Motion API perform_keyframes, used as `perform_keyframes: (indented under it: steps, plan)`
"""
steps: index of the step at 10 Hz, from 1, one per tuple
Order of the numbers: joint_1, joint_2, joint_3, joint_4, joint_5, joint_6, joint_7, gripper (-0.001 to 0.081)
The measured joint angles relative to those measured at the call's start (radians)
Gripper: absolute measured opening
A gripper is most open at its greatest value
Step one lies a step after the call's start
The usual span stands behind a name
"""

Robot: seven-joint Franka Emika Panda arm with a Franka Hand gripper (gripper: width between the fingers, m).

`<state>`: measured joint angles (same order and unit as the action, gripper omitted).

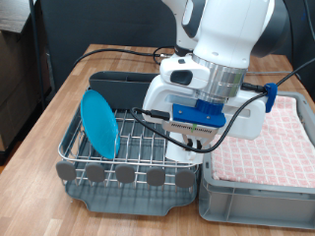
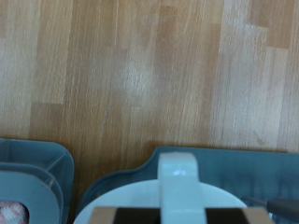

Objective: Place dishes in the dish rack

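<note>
1. From my station the gripper (image 1: 187,147) is low over the rack, but the black cable partly hides the fingertips in the exterior view. The fingers are closed on something.
2. In the wrist view a white piece (image 2: 177,187) sits between the fingers' line and the camera, above a pale rounded rim (image 2: 112,207). I judge it to be the mug, handle towards the lens, and it is gripped.
3. Outward from the hand: the rack (image 1: 118,182) lies at about nine o'clock of the gripper in the exterior view, its wire grid (image 1: 143,147) running under the hand.
4. The plate (image 1: 99,123) stands upright on edge in the grid, at the rack's nine o'clock side, well apart from the gripper. That dish looks done.
5. I see no spoon in either view.
6. At three o'clock is the crate (image 1: 251,197) with the cloth (image 1: 281,138).
7. My judgement: the mug step is in hand. It calls for a seat clear of the plate.
</note>
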<state>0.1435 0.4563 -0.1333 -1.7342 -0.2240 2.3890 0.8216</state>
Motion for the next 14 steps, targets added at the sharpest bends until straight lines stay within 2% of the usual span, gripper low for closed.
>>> perform_keyframes:
  steps: [8, 14]
  plan:
    - [-0.011, 0.066, 0.017, 0.052, 0.093, -0.006, -0.032, 0.0072]
    - [-0.011, 0.122, 0.012, 0.077, 0.092, -0.01, -0.032, 0.0072]
